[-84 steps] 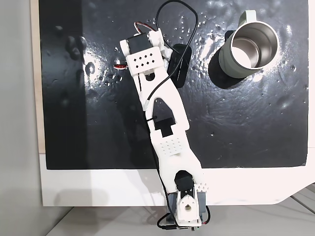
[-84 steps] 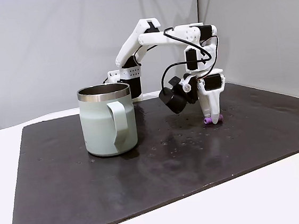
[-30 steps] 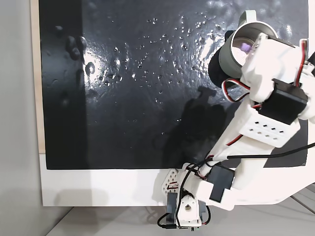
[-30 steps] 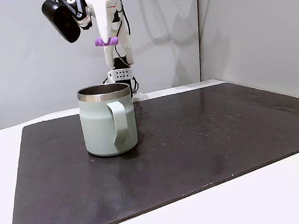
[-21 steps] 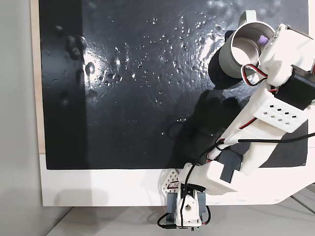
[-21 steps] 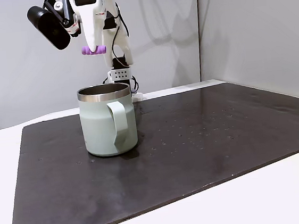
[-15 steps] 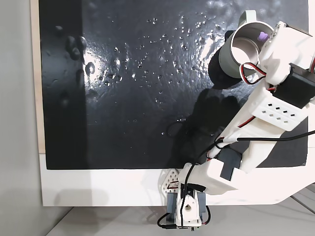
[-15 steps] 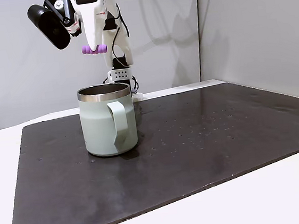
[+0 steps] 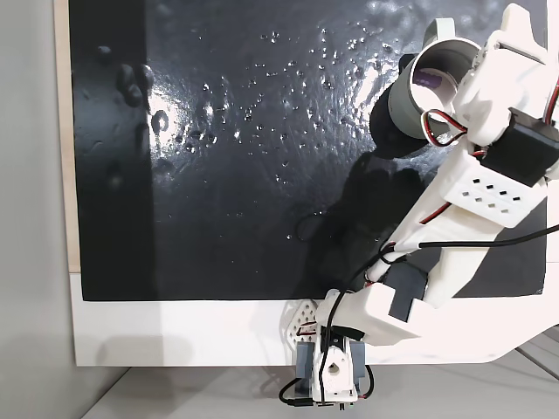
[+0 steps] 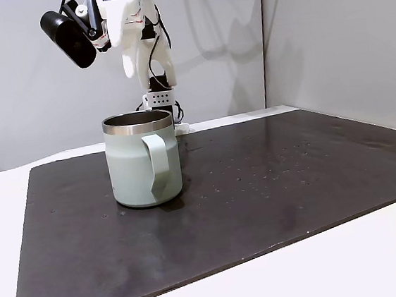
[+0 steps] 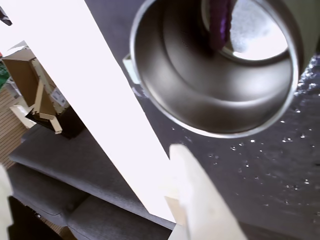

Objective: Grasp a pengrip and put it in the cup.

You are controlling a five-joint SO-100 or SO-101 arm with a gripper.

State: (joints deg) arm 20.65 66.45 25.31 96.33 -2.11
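**Pengrip released into the mug**

The small purple ribbed pengrip [image 11: 220, 22] now lies inside the pale grey-green mug with the shiny steel interior [image 10: 143, 161]. The wrist view shows it against the far inner wall, near the bottom, and a purple patch shows inside the rim in a fixed view [image 9: 428, 78]. The white two-finger end effector [image 10: 130, 65] hangs above the mug with its fingers parted and nothing between them. The mug stands upright on the dark glossy mat [image 10: 259, 192] covering the white desk [image 9: 175, 332].

The pengrip looks like a soft, light tube, and its ribs should keep it from slipping. I judge that a pinch across its middle, with the fingers square to its length, would hold it without much force; a hard squeeze would only flatten it. It is probably too light to tip or shift the mug, which looks heavy and rigid by comparison.

Half a second ago the end effector was clamped on the pengrip above the mug's rim. Since then the jaws have opened and the pengrip has dropped in. The mug has not moved. The task looks essentially done.
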